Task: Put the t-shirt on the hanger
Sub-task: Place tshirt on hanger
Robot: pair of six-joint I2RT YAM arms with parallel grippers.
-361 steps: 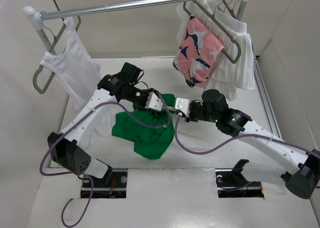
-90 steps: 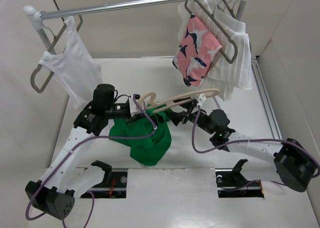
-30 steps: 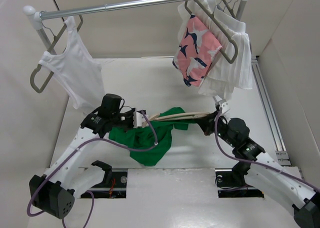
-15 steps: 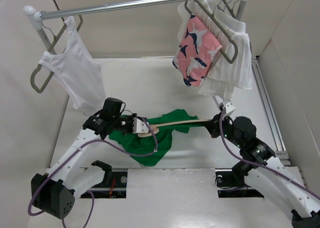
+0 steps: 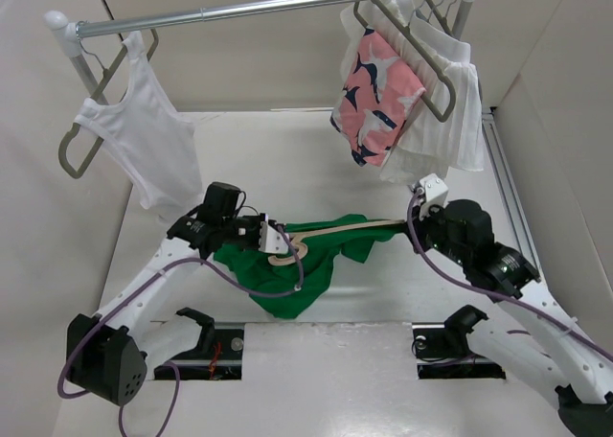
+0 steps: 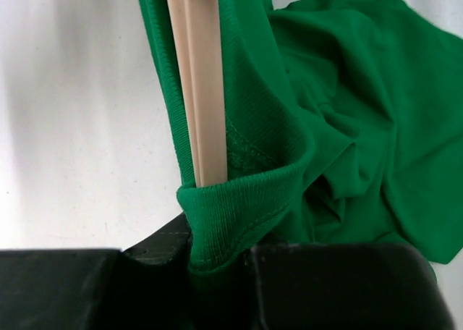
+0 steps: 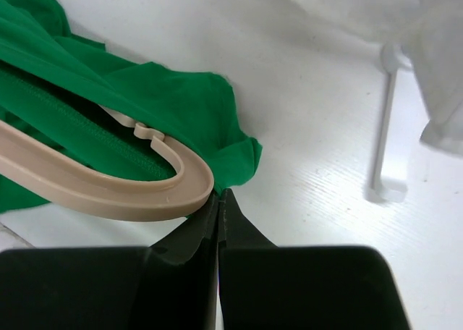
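The bright green t-shirt (image 5: 287,286) lies bunched on the table between my arms. The pale beige hanger (image 5: 345,228) lies nearly level across it, its hook by my left gripper (image 5: 266,238). In the left wrist view the hanger (image 6: 206,91) runs through the ribbed collar of the t-shirt (image 6: 347,91), and my left gripper (image 6: 217,265) is shut on that collar. My right gripper (image 5: 413,226) sits at the hanger's right end. In the right wrist view it (image 7: 219,194) is shut; the hanger's (image 7: 87,189) rounded end rests against one fingertip, the t-shirt (image 7: 181,98) behind.
A metal rail (image 5: 268,6) spans the back. On it hang a white tank top (image 5: 134,135) on a grey hanger at left, and a pink patterned garment (image 5: 378,97) and a white garment (image 5: 450,111) at right. The rack's white foot (image 7: 383,127) stands near my right gripper.
The hanger has settled lower and flatter, its hook now beside the left gripper. The green fabric has spread further right along it. The right arm has drawn back to the right.
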